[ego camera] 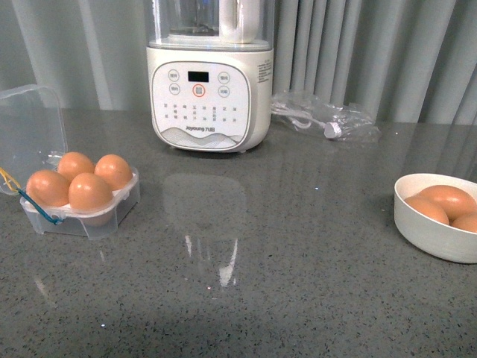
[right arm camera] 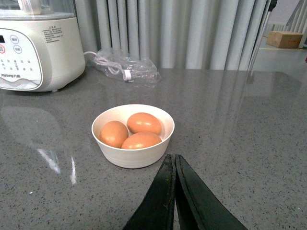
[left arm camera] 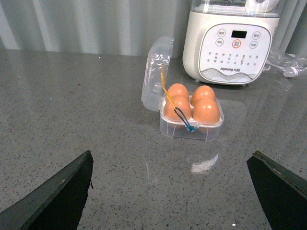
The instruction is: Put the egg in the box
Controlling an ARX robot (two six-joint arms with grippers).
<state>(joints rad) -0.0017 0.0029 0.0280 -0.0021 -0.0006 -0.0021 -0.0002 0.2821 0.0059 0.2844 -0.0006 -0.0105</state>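
Filling the box point(ego camera: 121, 209) — four eggs point(ego camera: 90, 192), lid point(ego camera: 30, 123) open.

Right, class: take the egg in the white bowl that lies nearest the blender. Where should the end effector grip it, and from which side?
Probably across the narrow middle of the egg, coming down from above: the bowl wall blocks a sideways approach, and two other eggs crowd it. The right end effector is shut and must open first.
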